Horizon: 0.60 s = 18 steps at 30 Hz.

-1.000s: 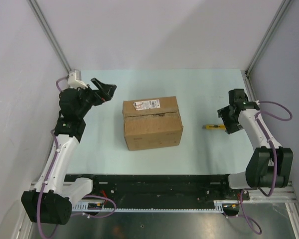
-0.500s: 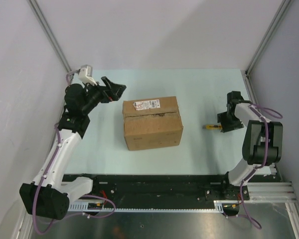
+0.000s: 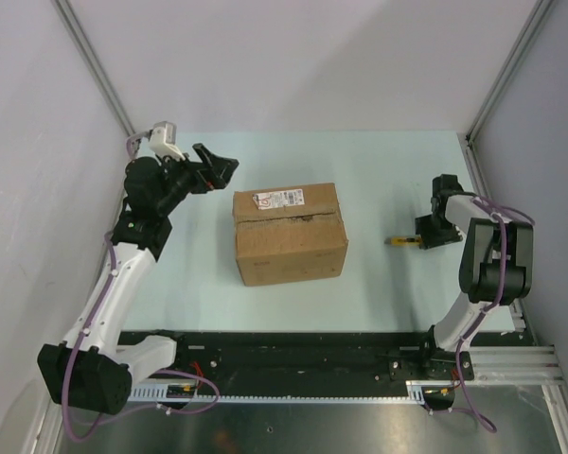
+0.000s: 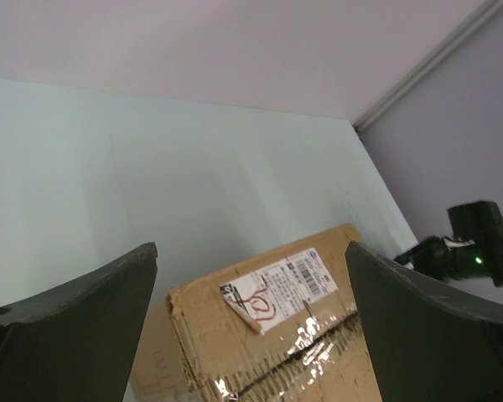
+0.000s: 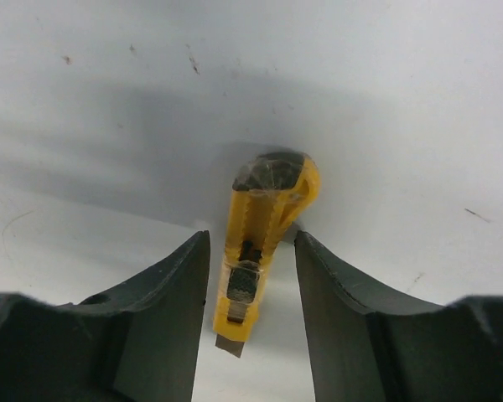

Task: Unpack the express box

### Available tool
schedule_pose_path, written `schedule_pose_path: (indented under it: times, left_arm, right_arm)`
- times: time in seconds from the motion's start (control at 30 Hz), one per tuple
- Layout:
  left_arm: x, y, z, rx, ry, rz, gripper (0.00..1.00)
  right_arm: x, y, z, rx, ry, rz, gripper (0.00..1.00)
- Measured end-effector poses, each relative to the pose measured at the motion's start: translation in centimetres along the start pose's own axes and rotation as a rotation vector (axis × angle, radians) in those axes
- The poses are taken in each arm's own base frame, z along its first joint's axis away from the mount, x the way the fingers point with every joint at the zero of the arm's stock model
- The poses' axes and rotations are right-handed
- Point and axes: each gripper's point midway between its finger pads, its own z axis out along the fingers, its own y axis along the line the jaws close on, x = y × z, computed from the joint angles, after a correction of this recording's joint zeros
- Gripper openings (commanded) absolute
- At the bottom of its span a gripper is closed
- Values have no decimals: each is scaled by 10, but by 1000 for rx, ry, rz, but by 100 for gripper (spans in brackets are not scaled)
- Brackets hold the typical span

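Overhead: box [image 3: 289, 232] sits mid-worktop [image 3: 379, 170], flaps taped shut.
Left wrist: left pincer [image 4: 251, 251] gapes wide, aimed at the label [image 4: 278, 286] end.
Right wrist: right pincer [image 5: 251, 239] straddles knife [image 5: 264, 226], apart, not clamped.
Cardboard looks stiff, likely light; grip flap edges once slit.

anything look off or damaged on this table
The express box looks worn: the tape along its top seam is wrinkled and the cardboard edge there is ragged, and its white label carries a red scribble. The yellow utility knife, lying between the fingers of the open right pincer, seems to have a bit of blade showing.
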Motion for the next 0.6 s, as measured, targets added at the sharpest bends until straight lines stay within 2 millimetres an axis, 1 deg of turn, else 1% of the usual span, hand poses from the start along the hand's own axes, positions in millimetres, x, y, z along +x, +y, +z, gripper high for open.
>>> schedule_pose_path:
  times: [0.27, 0.33, 0.37, 0.43, 0.47, 0.53, 0.57, 0.6]
  left_arm:
    - [-13, 25, -3, -148, -67, 12, 100]
    - [-14, 28, -4, -170, -74, 12, 100]
    - [-14, 30, -4, -177, -76, 11, 100]
    - [-15, 32, -4, -192, -82, 11, 100]
    - [-16, 34, -4, -199, -83, 11, 100]
    - [-16, 35, -5, -206, -85, 10, 100]
    - [-16, 35, -5, -209, -86, 11, 100]
    - [-16, 35, -5, -209, -86, 11, 100]
  right_arm:
    - [-2, 0, 2, 11, 29, 18, 50]
    - [-2, -1, 2, 17, 39, 23, 49]
    - [-2, -1, 2, 19, 44, 25, 42]
    - [-2, -2, 2, 27, 53, 29, 34]
    - [-2, -4, 3, 32, 56, 26, 28]
    - [-2, -6, 3, 39, 59, 28, 22]
    - [-3, -6, 3, 41, 58, 28, 16]
    - [-3, -6, 3, 41, 56, 27, 14]
